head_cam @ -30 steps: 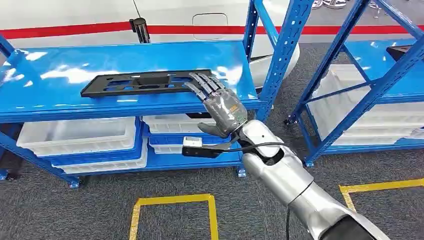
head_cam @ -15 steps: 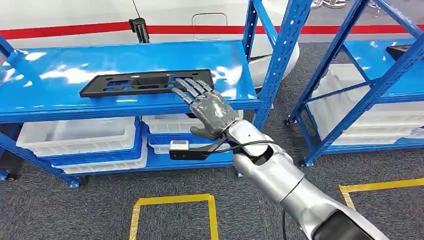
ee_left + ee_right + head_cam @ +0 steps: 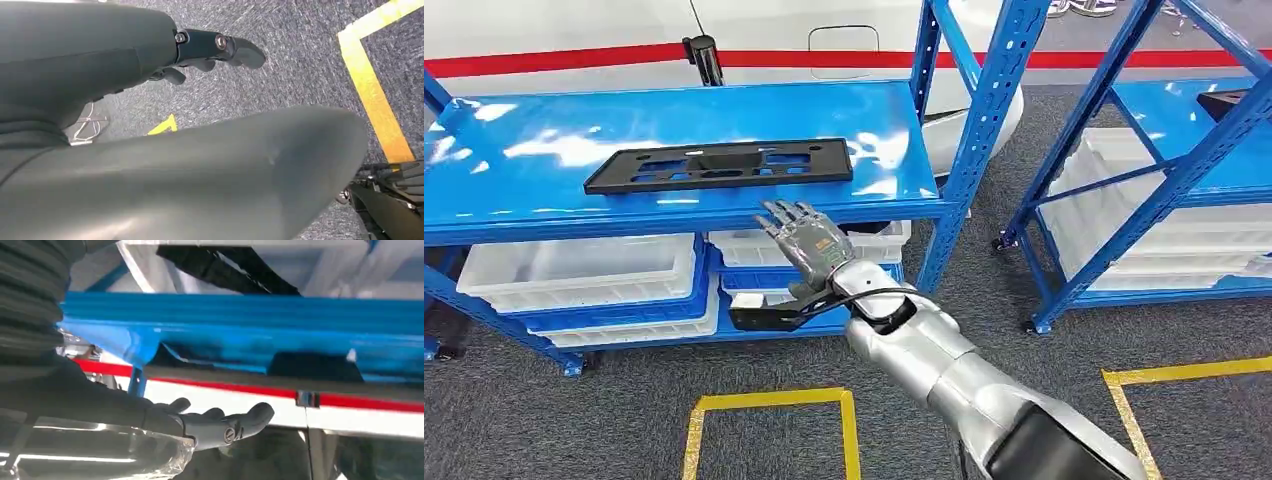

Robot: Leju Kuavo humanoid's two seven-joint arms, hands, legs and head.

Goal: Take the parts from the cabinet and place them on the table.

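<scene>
While the flat black rectangular plastic part (image 3: 719,165) lies on the glossy blue metal shelf (image 3: 544,150) of the cabinet, the status reads as follows
Part position: flat, lengthwise along the shelf, near its front edge, touched by neither hand
Right hand (image 3: 804,238): below and in front of the shelf edge, apart from the part, fingers spread, holding nothing
Left hand (image 3: 215,47): hangs over grey carpet, holds nothing; finger posture cannot be judged
Lower shelf: white plastic bins (image 3: 579,270) side by side
Floor: yellow tape outline (image 3: 769,402)
</scene>
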